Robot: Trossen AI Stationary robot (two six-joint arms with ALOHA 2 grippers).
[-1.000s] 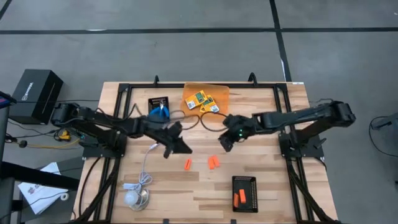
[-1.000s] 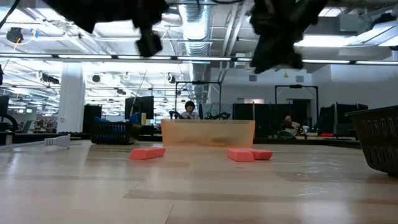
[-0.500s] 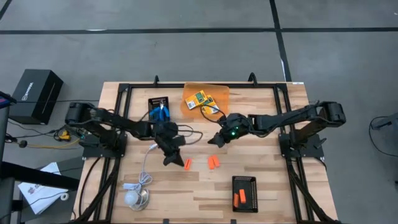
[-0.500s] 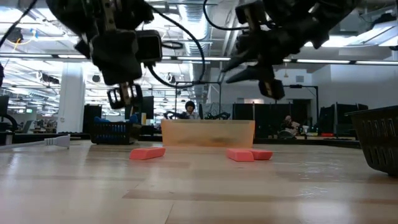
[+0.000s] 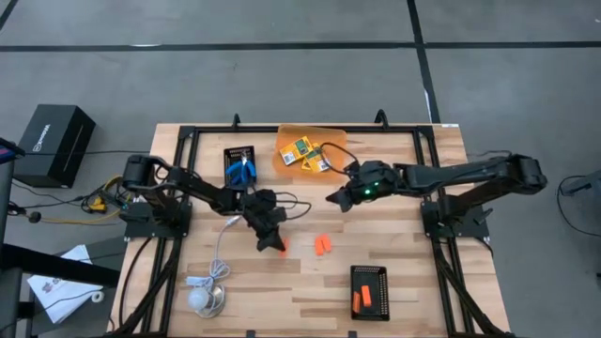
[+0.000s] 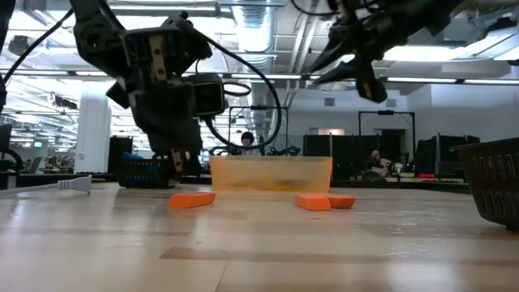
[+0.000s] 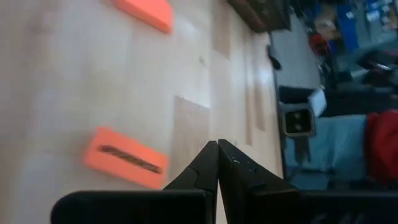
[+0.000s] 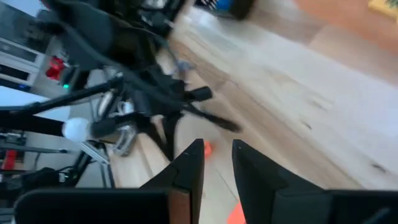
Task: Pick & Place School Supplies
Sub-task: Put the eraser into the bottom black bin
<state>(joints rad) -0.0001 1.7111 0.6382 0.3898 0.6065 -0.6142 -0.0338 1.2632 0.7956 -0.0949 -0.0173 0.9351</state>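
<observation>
While left gripper (image 7: 217, 163) hangs closed and empty beside stick (image 7: 126, 166), stick looks light, rigid; pinch mid-length across its narrow sides; right gripper (image 5: 334, 198) slightly open, empty

The left gripper (image 5: 272, 240) has dropped to the lone orange stick (image 5: 281, 248); the right gripper (image 5: 334, 196) rose, retreating toward the crayon boxes (image 5: 307, 153).

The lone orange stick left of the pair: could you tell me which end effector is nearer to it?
Left. The left end effector hangs low right beside the orange stick, fingers shut. The right end effector is raised well away, nearer the orange tray.
</observation>
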